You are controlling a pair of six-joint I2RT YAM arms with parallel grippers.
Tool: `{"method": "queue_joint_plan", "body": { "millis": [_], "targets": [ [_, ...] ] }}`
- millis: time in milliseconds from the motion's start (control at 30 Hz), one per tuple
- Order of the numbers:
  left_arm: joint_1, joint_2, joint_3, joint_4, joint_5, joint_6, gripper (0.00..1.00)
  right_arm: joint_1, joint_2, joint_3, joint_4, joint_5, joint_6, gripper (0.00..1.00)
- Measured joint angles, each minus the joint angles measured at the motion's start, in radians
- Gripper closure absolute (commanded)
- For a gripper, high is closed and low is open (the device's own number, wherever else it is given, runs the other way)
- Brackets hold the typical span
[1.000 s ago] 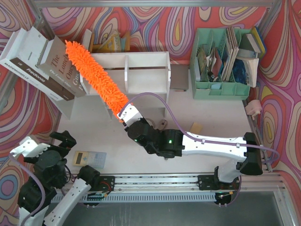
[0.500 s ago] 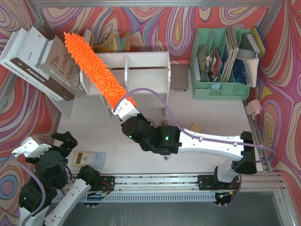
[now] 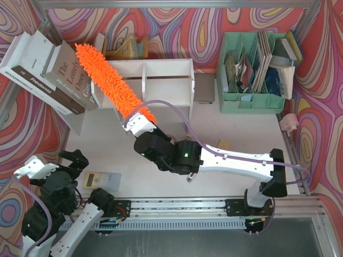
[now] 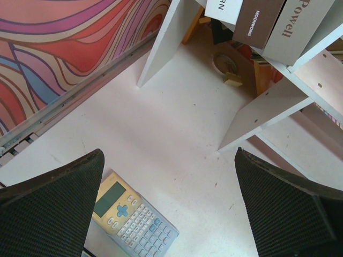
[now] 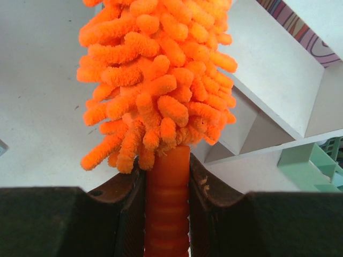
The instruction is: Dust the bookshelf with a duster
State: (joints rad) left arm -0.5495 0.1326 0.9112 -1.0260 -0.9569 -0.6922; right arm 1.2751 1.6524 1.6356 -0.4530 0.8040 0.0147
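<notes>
The bright-orange fluffy duster point(image 3: 110, 80) slants up and to the left over the left end of the white bookshelf point(image 3: 166, 69), its tip by the leaning books. My right gripper point(image 3: 137, 123) is shut on the duster's ribbed orange handle point(image 5: 167, 203), just below the fluffy head point(image 5: 155, 80). The right wrist view shows white shelf panels point(image 5: 273, 69) behind the head. My left gripper point(image 3: 53, 161) hangs open at the near left, well away from the shelf. Its wrist view shows nothing between the fingers point(image 4: 53, 209), and the shelf's side panels point(image 4: 161, 48) lie ahead.
A calculator point(image 3: 103, 180) lies on the table under my left gripper point(image 4: 169, 152). Large books point(image 3: 48, 75) lean against the shelf's left end. A mint-green file organizer point(image 3: 252, 69) full of papers stands at the back right. A small tan block point(image 3: 223, 144) lies beside the right arm.
My right gripper has turned a little with the duster. The duster's tip swung toward the back, then came back a little. The left arm has not moved.
</notes>
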Motion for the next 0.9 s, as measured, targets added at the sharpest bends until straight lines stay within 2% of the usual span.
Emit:
{"method": "queue_joint_plan", "body": {
  "millis": [533,667,900],
  "targets": [
    [0.000,0.000,-0.003,0.000,0.006,0.000,0.02,-0.022,0.003,0.158,-0.150,0.006,-0.064,1.00],
    [0.000,0.000,-0.003,0.000,0.006,0.000,0.02,-0.024,0.041,0.274,-0.234,-0.028,-0.068,1.00],
    [0.000,0.000,-0.003,0.000,0.006,0.000,0.02,-0.025,0.158,0.575,-0.468,-0.057,-0.074,1.00]
  ]
}}
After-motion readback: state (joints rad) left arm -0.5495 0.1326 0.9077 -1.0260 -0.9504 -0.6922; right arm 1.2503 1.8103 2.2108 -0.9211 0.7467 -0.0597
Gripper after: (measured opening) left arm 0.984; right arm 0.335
